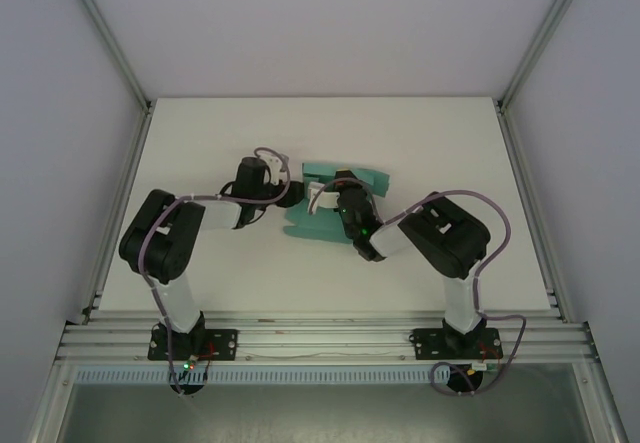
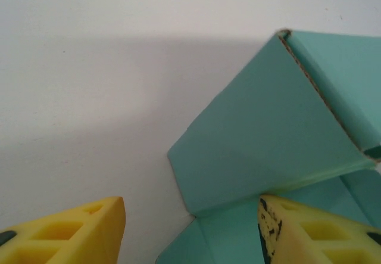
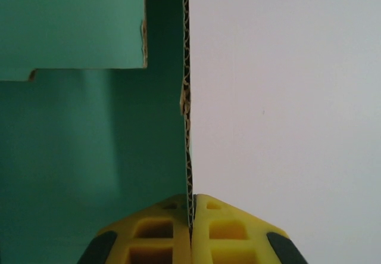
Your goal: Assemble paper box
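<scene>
While the left arm bends in over the white desk (image 1: pixel 450 143), the left gripper (image 2: pixel 191 207) stands released, its yellow fingers (image 2: pixel 77 234) well apart. One finger is over bare desk. The other lies at the edge of the teal-green paper box (image 1: pixel 312 227). Dark marks on that finger's inner face are too blurred to read. A raised flap (image 2: pixel 262 139) of the sheet leans up between the fingers, showing its brown fluted edge.

Seen from above, the paper box lies near the middle of the desk, between the two wrists, as a partly folded die-cut sheet with notched flaps.

To its right, the right gripper (image 3: pixel 191 207) is clenched on the paper box. Its yellow pads (image 3: pixel 161 228) meet on either face of an upright card edge, teal panel to one side and bare desk to the other.
</scene>
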`<state>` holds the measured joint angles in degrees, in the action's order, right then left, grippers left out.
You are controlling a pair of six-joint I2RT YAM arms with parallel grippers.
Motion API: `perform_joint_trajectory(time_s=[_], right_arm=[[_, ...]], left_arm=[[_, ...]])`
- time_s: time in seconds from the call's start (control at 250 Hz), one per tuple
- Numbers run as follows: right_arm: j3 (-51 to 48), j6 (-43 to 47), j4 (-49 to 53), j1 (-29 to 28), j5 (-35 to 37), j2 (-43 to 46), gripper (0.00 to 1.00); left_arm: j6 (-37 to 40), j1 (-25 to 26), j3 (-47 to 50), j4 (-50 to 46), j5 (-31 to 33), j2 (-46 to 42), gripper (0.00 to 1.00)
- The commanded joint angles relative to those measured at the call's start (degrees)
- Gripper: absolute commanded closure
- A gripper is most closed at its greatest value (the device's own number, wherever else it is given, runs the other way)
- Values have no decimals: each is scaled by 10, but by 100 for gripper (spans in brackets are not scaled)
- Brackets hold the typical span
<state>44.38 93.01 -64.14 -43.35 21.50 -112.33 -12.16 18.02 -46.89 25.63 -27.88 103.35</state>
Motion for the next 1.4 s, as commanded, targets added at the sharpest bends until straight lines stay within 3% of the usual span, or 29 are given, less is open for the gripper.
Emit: perform_joint_trajectory(time_s=[0.0,0.076,0.22,0.348,0.528,0.815,0.971,1.159,1.227,1.271,1.307,1.399], right_arm=[[5,-31,74,-7,3,5,100],[5,-46,91,-7,5,15,100],[-3,-64,128,-7,-12,35,100],[-1,-76,155,-7,-15,37,100],[4,-108,185,-7,-20,38,100],[-3,-198,275,-8,-55,84,100],[-5,-256,310,-7,-58,125,82],[-11,-386,404,-7,-79,224,49],[-11,-445,468,-7,-110,269,25],[-13,-483,501,-7,-134,296,19],[-14,-504,526,-6,-156,317,1],[-18,-567,554,0,-190,361,0]], left_arm=[[36,20,-12,27,9,12,41],[42,26,-10,30,22,15,41],[46,28,-31,20,38,29,54],[49,39,-41,28,51,31,56],[60,58,-58,22,94,39,68],[63,71,-60,44,139,48,82],[81,82,-54,41,149,43,89],[96,92,-27,46,156,26,94],[99,95,-12,58,157,20,94],[104,97,-4,63,161,16,94],[107,99,0,64,166,14,94],[116,103,8,56,172,6,94]])
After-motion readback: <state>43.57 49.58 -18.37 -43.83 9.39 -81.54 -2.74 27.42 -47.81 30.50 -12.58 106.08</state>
